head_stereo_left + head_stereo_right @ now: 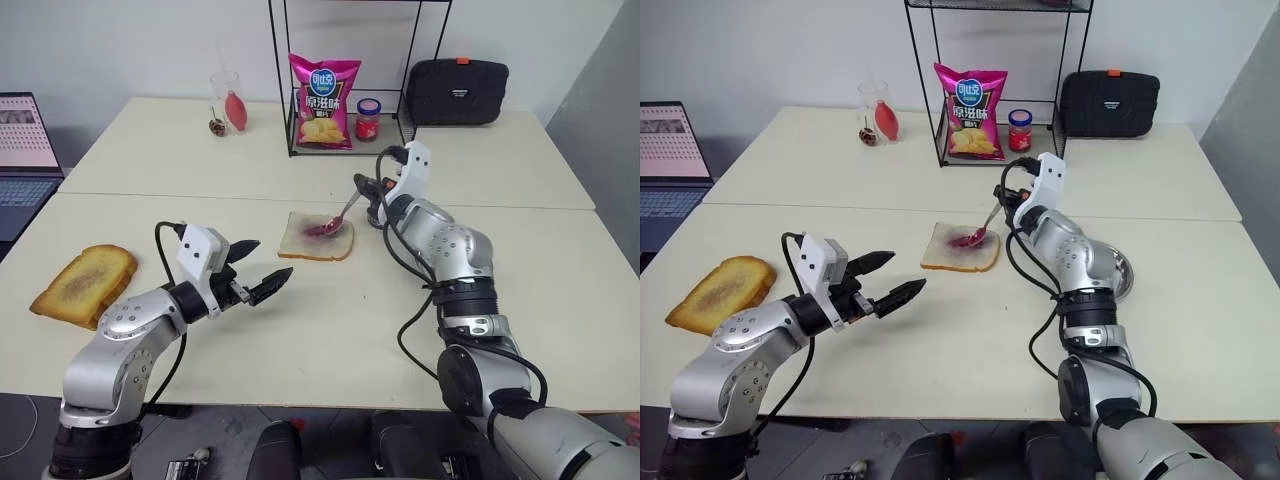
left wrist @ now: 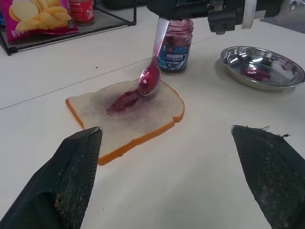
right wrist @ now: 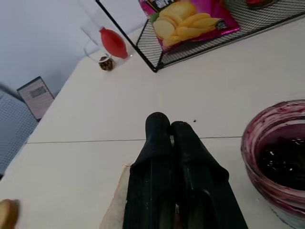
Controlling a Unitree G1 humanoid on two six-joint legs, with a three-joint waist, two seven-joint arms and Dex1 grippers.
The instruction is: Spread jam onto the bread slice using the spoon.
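Silver and slim, the small metal spoon (image 2: 153, 67) is clamped in the right pincer (image 1: 372, 189), its red-stained bowl just over the far edge of the pale square bread slice (image 1: 316, 238) mid-table. Dark red jam (image 2: 123, 101) sits there in one smear. The left pincer (image 1: 256, 267) gapes wide, holding nothing, so pushing the spoon could slide the unpinned slice, or tear its soft crumb

Worktop (image 1: 300, 330), pale, carrying a golden-brown toasted slice (image 1: 84, 284) near its left edge and a round steel dish (image 2: 263, 67) with a red smear. Black wire rack (image 1: 350, 70) at the rear holds a pink crisp bag (image 1: 323, 102) and a blue-lidded jar (image 1: 368, 119). Also present: open jam-stained jar (image 2: 175, 46), clear glass (image 1: 228, 100), black case (image 1: 456, 92), laptop (image 1: 25, 160).
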